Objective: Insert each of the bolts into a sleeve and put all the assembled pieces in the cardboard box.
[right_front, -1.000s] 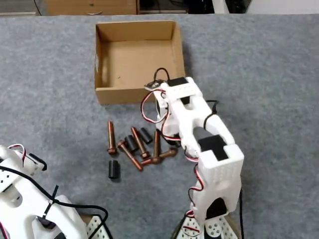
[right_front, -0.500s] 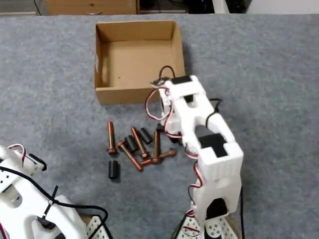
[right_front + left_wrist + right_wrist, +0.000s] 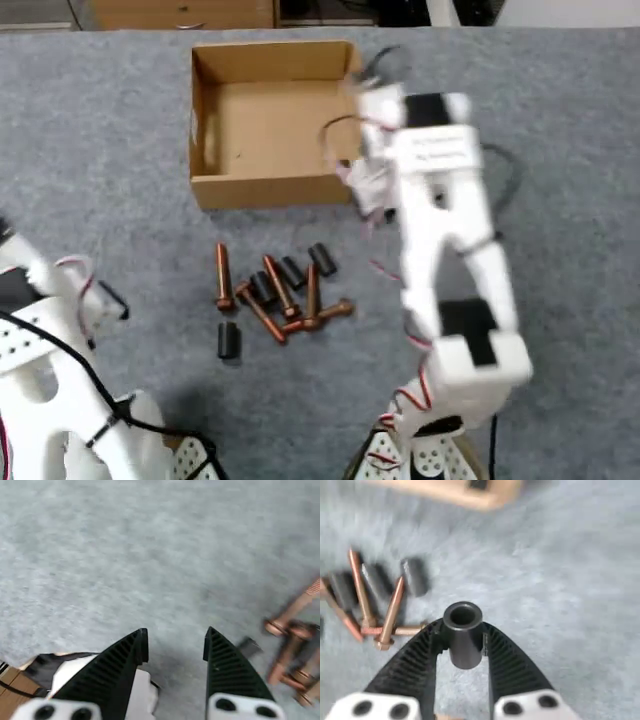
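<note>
Several copper bolts [image 3: 270, 292] lie in a loose pile on the grey carpet in front of the open cardboard box [image 3: 200, 190]. Black sleeves lie among them [image 3: 291, 271], one to the right [image 3: 322, 258] and one apart on the near side [image 3: 229, 340]. My right gripper [image 3: 463, 630] is shut on an upright black sleeve [image 3: 462, 645], held above the carpet beside the pile [image 3: 375, 610]. The right arm [image 3: 440, 200] stands raised near the box's right front corner. My left gripper [image 3: 175, 642] is open and empty over bare carpet, with the bolts [image 3: 292, 645] off to its side.
The left arm [image 3: 50, 350] sits at the near left corner of the table. Grey carpet spreads wide to the left and right of the box. Wooden furniture [image 3: 180, 12] lines the far edge.
The right arm has lifted off the pile with a sleeve and swung up toward the box's right side, uncovering one sleeve. The left arm has shifted slightly.
</note>
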Available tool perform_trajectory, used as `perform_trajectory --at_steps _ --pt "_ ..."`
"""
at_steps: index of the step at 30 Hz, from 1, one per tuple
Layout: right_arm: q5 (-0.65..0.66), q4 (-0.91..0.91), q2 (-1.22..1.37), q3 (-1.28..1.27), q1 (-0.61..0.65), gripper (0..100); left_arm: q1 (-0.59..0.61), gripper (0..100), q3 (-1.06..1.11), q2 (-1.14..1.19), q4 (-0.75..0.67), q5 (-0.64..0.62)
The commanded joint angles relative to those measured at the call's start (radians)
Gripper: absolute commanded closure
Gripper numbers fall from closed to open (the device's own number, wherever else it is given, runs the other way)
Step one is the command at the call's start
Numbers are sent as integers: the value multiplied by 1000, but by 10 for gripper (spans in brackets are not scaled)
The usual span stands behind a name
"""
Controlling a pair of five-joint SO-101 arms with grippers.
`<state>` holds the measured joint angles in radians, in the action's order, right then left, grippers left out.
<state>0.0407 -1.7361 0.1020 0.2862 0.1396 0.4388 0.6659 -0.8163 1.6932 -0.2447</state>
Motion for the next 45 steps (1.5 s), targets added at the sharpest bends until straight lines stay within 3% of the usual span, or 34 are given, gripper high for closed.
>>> perform_trajectory --at_steps 1,6,10,19,26,31,37,45 --pt "-31 -17 -196 48 -91 997 -290 807 -144 4 44 -180" --pt "-31 -17 -329 -13 -174 997 -623 804 -196 51 41 -431" --pt "-31 15 -378 -120 -248 997 -758 803 -210 251 20 -488" --pt "-25 281 -421 -441 -407 997 -787 805 -479 746 2 -606" --pt "-23 384 -470 -576 -453 997 -787 807 -601 1007 0 -609" --pt "-23 410 -476 -602 -455 997 -784 811 -661 1092 6 -609" --pt "-23 410 -475 -598 -455 997 -724 930 -669 1124 -2 -605" --pt "-23 410 -475 -601 -449 997 -743 932 -661 1142 -41 -605"
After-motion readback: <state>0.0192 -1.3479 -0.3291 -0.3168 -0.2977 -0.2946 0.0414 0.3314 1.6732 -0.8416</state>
